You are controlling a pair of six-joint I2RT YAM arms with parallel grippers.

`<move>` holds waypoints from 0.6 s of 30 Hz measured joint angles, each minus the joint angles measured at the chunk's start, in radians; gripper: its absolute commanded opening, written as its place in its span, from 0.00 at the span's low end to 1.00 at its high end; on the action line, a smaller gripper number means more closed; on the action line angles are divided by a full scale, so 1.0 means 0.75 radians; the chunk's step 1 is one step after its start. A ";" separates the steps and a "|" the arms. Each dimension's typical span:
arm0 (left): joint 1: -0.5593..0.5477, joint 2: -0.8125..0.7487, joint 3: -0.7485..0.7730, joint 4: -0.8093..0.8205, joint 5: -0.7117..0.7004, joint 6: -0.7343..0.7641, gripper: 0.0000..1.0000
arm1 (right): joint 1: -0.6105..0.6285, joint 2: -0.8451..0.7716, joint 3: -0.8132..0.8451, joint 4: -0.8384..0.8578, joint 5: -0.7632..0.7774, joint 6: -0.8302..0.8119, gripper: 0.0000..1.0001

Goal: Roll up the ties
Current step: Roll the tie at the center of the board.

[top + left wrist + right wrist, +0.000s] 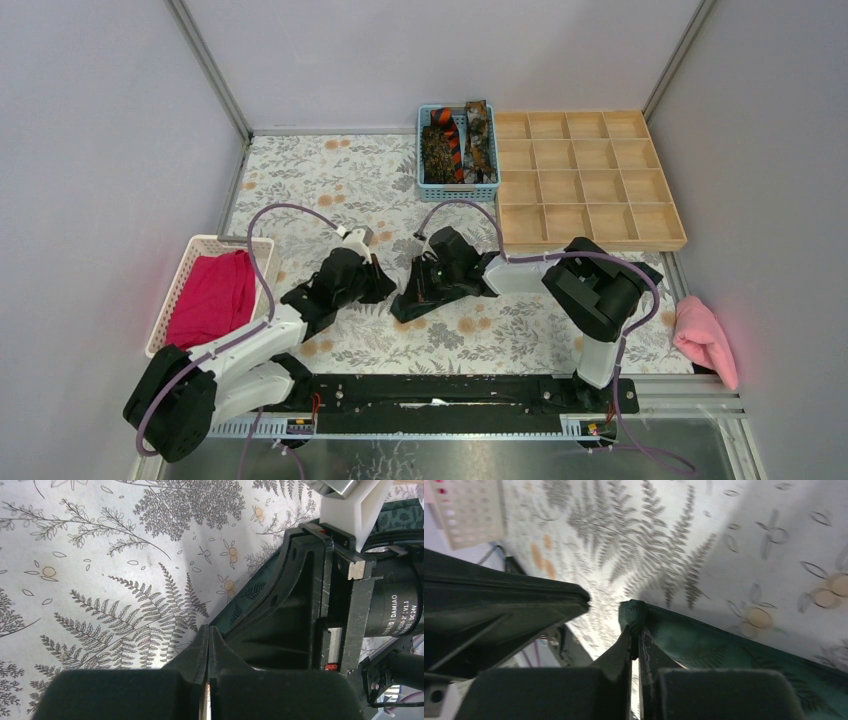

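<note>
A dark green fern-patterned tie (734, 650) lies flat on the fern-print table cover at mid-table. My right gripper (636, 630) is shut on its bunched end, with a fold of green fabric sticking out above the tips. My left gripper (208, 630) is shut, its tips at the tie's edge (247, 592), and no fabric shows between them. From above, the left gripper (383, 290) and the right gripper (402, 305) nearly meet. Other ties sit in a blue basket (427, 185): a mottled brown one (437, 152), an orange-and-black striped one (452, 140) and another mottled brown one (478, 135).
A wooden compartment tray (585, 180) stands at the back right beside the blue basket. On the left is a white basket (190, 262) holding a magenta cloth (212, 297). A pale pink cloth (705, 338) lies off the table's right edge.
</note>
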 measured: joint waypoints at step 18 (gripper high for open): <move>-0.003 -0.010 0.011 -0.033 0.063 0.014 0.01 | 0.050 -0.044 -0.060 -0.156 0.115 0.051 0.30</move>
